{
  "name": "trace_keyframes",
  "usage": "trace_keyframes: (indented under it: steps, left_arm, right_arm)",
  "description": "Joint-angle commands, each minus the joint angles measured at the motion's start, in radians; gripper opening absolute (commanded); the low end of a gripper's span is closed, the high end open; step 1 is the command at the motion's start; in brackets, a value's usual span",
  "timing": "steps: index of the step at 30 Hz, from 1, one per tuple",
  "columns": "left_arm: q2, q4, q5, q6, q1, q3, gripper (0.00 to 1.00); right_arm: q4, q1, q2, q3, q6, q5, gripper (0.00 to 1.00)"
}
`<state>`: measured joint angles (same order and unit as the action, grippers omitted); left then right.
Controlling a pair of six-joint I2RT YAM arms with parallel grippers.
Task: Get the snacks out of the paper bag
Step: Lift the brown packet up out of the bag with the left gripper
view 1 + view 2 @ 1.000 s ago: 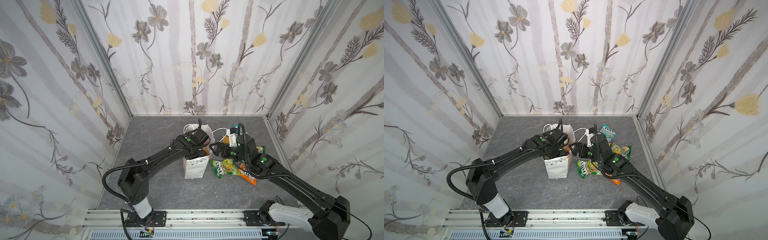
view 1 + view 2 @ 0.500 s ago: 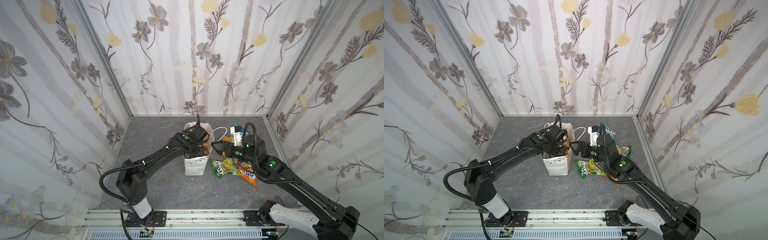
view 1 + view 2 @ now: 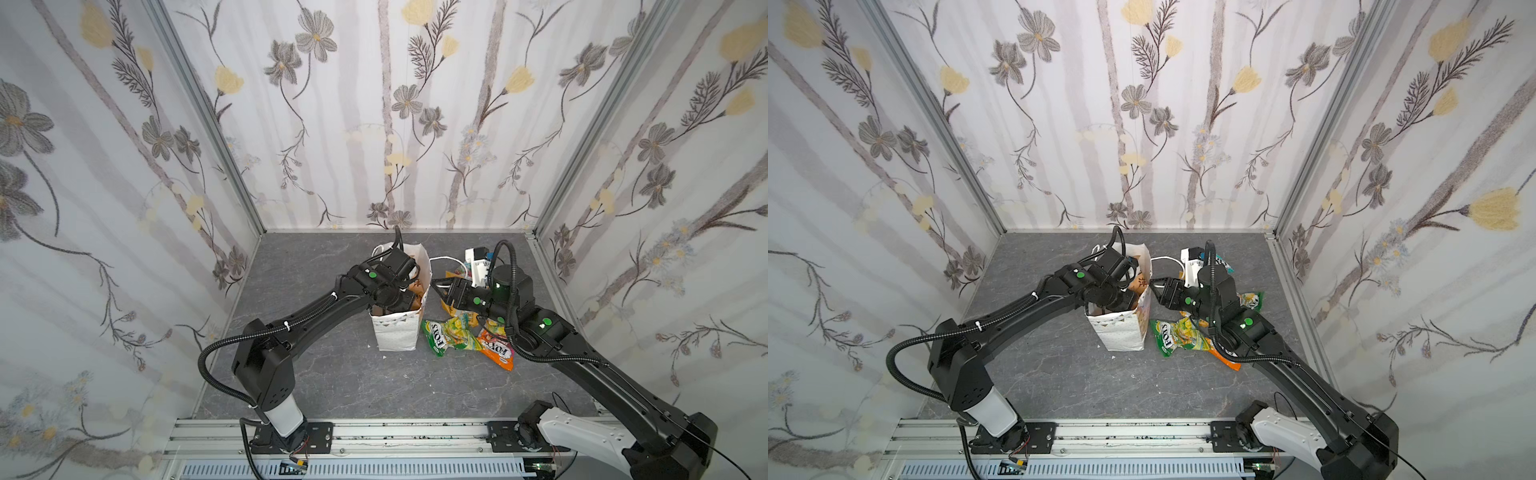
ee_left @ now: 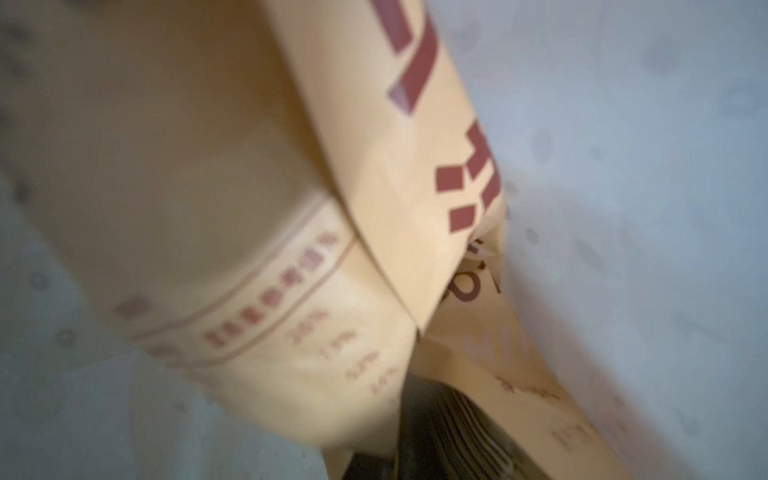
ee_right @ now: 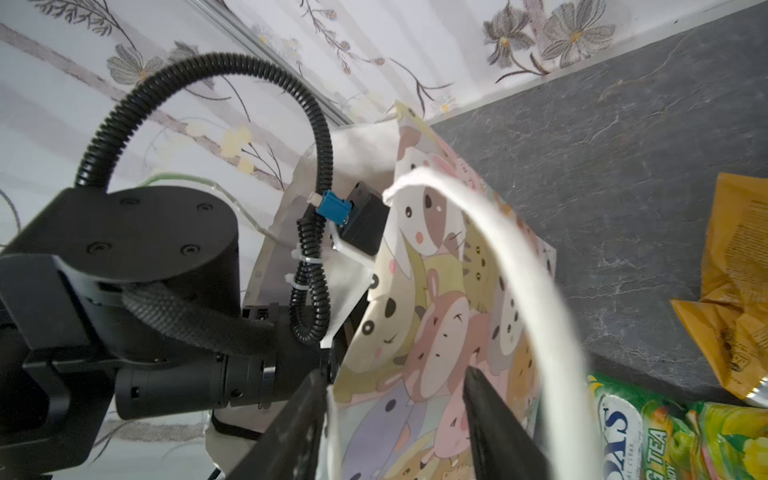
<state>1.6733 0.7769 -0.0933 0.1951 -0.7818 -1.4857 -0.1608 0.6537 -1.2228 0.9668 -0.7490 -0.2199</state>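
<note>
Two black arms are seen over one grey marbled desk (image 3: pixel 332 382). One paper bag (image 3: pixel 397 336) is stood upright near the middle of the desk with its mouth open. Two white cord handles are counted on it: one (image 3: pixel 446 262) is looped out toward 3 o'clock and one (image 3: pixel 380 249) lies at the rim toward 11 o'clock.

The left arm is reached into the bag's mouth from 8 o'clock, so the left tool (image 4: pixel 440 440) is hidden in both top views. In the left wrist view one tan-orange packet (image 4: pixel 291 208) with dark red print is pressed close against the bag's white dotted inner wall, and a dark ridged part of the tool is seen under its edge. The left tool is clenched. Whether the packet is pinched in it cannot be told.

The right tool (image 5: pixel 395 374) is held at the bag's 3 o'clock rim. Its two fingers are spread apart and released, and the top edge of the bag's colourful side panel (image 5: pixel 436 291) is seen between them.

Five snacks are counted on the desk, all outside the bag and between its 2 and 4 o'clock:
- One yellow-green packet (image 3: pixel 446 337) is laid just beside the bag's base.
- One orange-red packet (image 3: pixel 496 352) is touching it.
- One yellow-orange bag (image 5: pixel 731 270) is partly covered by the right arm.
- One second yellow-green packet (image 3: pixel 1250 300) is farther toward 3 o'clock.
- One teal packet (image 3: pixel 1223 262) is at 2 o'clock, mostly hidden.
</note>
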Motion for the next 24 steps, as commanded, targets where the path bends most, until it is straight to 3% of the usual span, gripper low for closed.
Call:
trace_keyframes:
  steps: [1, 10, 17, 24]
  left_arm:
    - [0.000, -0.047, -0.050, 0.012, -0.001, -0.004, 0.00]
    - [0.017, 0.006, -0.032, -0.026, -0.003, -0.115, 0.00]
    - [0.052, 0.085, 0.048, -0.060, 0.001, -0.178, 0.00]
    - [0.055, 0.122, 0.060, -0.059, 0.019, -0.214, 0.00]
  right_arm:
    - [0.055, 0.016, -0.032, 0.001, 0.009, -0.043, 0.52]
    - [-0.014, 0.046, -0.116, -0.003, 0.040, -0.044, 0.46]
    - [-0.027, 0.046, -0.087, -0.009, 0.036, 0.006, 0.52]
    - [-0.027, 0.045, -0.039, 0.035, 0.018, 0.008, 0.59]
